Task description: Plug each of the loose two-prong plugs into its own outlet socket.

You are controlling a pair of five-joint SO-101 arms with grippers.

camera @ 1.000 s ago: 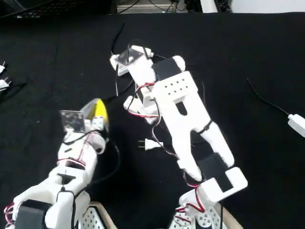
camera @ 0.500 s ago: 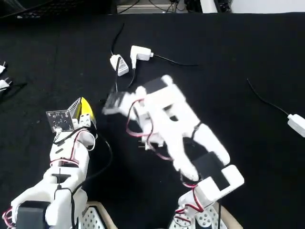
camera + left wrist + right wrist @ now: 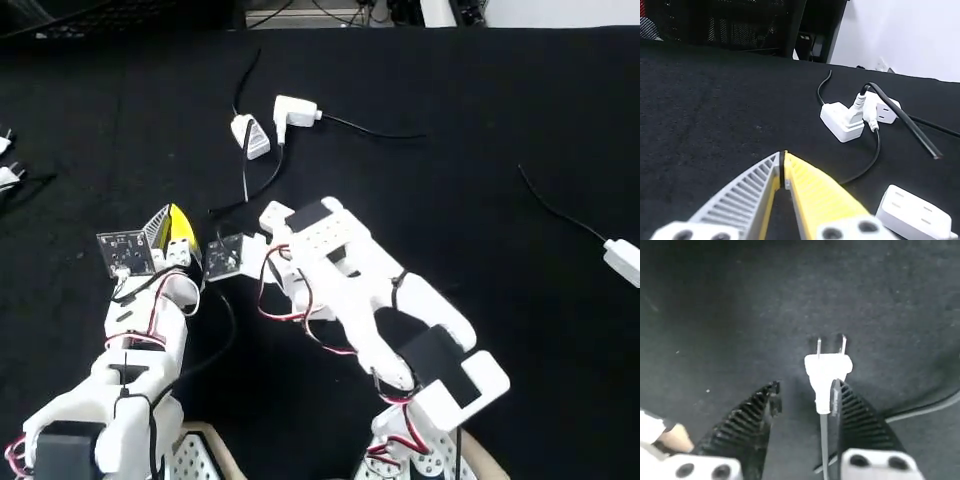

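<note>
Right gripper [image 3: 803, 386] is down at the black cloth [image 3: 715, 300], jaws spread, nothing pinched. White two-prong plug [image 3: 827, 371] lies flat between them, hard against one finger with a gap on the other side. Prongs point away from the wrist, cord runs back toward it. Step in hand, as I read it: grasping this loose plug. Next move calls for centring on the plug body and closing behind the prongs, not on the cord, then lifting with the prongs kept level. Left gripper [image 3: 782, 159] sits low over the cloth beside the right arm, yellow and grey fingers pressed together, holding nothing. Further out: white outlet socket [image 3: 840, 122] with a seated plug [image 3: 858, 104] that looks fully home. Just beside it is a second socket [image 3: 888, 110] that also has a plug seated in it, so that's not the likely target. The grip must not let the plug twist in transit. At the far right table edge lies another white adapter [image 3: 622, 260] on its own cord.
</note>
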